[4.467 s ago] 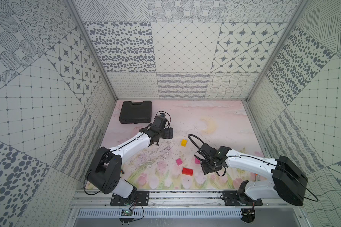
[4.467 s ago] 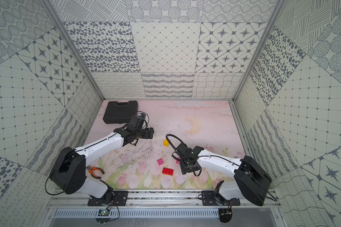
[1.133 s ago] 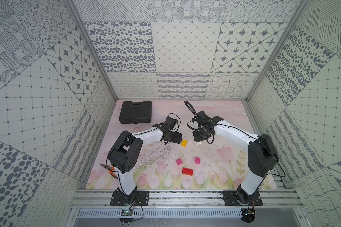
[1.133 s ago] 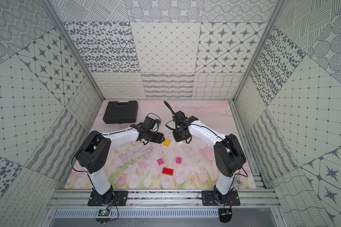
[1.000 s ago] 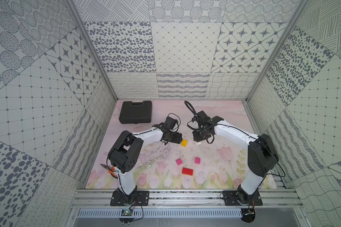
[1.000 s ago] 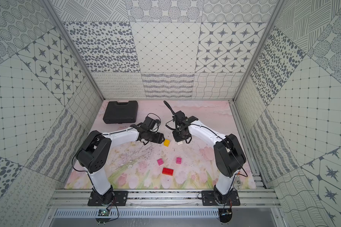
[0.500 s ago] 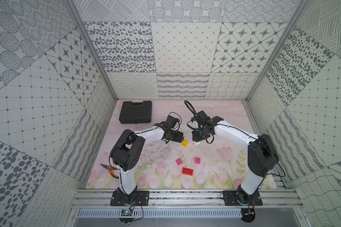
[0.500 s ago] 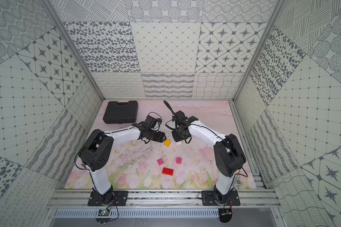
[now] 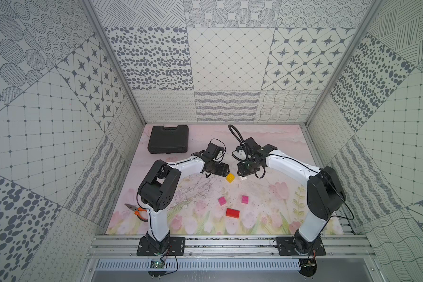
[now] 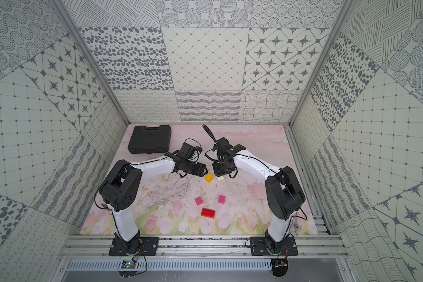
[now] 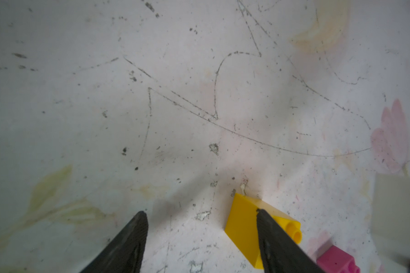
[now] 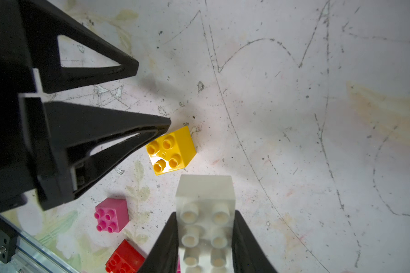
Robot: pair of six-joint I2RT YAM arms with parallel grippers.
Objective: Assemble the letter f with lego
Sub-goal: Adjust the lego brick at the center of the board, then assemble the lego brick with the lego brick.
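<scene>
Left gripper: jaws spread wide with nothing between the pads, low over the flower-printed mat near its middle.
Left fingertip: in the right wrist view it sits at a corner of the yellow square brick; I cannot tell whether it touches.
Right gripper: pinching the white rectangular brick by its long sides, with the studs facing the wrist camera and one end sticking out past the fingertips.
White brick's place: just beside the yellow square brick and apart from it; I cannot tell whether it rests on the mat.
Yellow brick's place: studs up on the mat, between the two grippers in both top views.
Left pink square brick: studs up on the mat, nearer the arm bases than the yellow one.
Right pink square brick: studs up, near the other pink one but apart from it.
Red rectangular brick: studs up, just on the base side of the two pink ones, touching neither.
The letter: no brick is joined to another.
Black plastic case: closed and flat in the far left corner of the mat.
Orange-handled pliers: at the mat's left edge beside the left arm's base, partly hidden by the arm.
</scene>
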